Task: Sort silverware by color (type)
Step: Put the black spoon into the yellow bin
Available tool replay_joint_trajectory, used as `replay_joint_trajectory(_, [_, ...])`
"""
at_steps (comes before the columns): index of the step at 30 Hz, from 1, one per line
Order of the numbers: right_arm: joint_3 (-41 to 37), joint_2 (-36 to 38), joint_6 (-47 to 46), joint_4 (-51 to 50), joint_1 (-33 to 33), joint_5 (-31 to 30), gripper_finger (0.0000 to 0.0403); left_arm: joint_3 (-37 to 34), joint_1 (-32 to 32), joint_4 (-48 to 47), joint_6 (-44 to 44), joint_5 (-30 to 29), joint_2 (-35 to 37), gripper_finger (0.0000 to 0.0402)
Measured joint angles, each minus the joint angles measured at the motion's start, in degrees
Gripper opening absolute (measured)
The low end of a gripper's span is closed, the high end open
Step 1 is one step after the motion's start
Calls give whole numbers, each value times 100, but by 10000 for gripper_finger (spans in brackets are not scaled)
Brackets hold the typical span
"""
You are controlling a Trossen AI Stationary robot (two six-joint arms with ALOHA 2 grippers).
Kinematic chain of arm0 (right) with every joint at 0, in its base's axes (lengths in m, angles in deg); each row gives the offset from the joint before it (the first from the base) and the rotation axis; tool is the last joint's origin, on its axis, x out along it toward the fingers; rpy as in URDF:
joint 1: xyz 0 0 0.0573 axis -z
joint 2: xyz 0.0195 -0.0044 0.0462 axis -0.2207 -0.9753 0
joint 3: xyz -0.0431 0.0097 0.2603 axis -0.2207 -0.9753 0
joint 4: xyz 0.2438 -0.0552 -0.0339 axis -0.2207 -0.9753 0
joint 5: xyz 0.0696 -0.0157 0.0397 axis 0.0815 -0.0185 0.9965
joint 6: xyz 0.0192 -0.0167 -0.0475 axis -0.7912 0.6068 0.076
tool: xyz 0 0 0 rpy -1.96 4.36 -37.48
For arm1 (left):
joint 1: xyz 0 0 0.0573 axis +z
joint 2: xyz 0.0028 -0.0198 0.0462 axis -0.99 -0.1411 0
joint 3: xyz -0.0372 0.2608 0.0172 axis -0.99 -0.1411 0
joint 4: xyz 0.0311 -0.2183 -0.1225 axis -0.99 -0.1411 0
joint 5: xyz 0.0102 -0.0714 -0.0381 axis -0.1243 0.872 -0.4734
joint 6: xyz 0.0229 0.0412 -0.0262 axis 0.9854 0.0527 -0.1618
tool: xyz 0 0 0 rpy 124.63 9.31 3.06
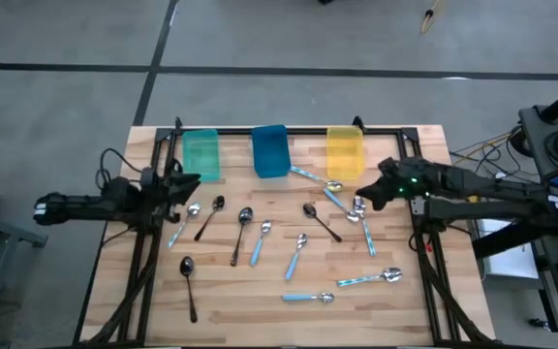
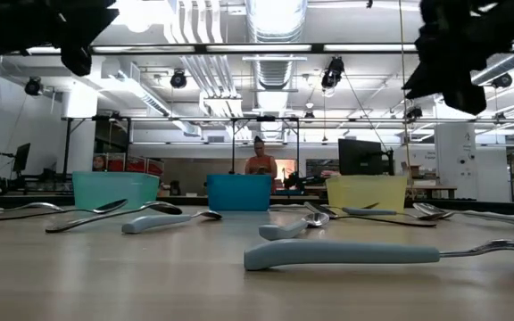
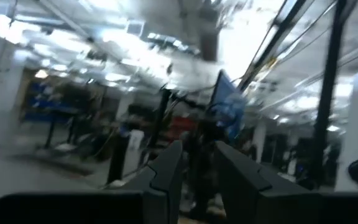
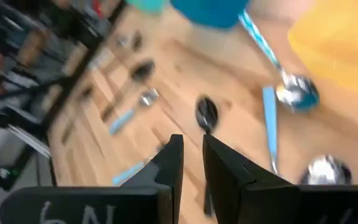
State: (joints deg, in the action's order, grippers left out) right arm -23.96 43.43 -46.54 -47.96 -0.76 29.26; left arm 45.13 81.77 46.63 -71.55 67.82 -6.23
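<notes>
Lying all over the tabletop (image 1: pixel 395 310) are spoons (image 1: pixel 298 254) (blue-handled and dark) — the left hand (image 1: pixel 188 181) and right hand (image 1: pixel 368 197) hover nearly closed, holding nothing.

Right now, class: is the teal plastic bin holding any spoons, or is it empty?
Empty. From above, the teal plastic bin shows only its bare floor; the spoons lie on the wooden table.

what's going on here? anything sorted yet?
Not yet. The spoons, some blue-handled and some dark, all lie loose on the table. The teal bin, blue bin and yellow bin show no spoons inside from above. The left gripper hangs by the teal bin, the right gripper over the spoons near the yellow bin. Both are raised, jaws nearly closed, holding nothing.
</notes>
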Motion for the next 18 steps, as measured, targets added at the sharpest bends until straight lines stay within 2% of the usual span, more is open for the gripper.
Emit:
replay_joint_trajectory(5, [823, -747, -27, -904, 0, 187, 52, 647, 1, -398, 176, -48, -592, 75])
replay_joint_trajectory(12, [1614, -1668, 25, -1074, -13, 325, 52, 2038, 1, -2417, 270, -46, -1612, 75])
replay_joint_trajectory(18, [2159, -2417, 28, -1058, -258, 339, 52, 2815, -2, -3510, 685, -48, -2532, 75])
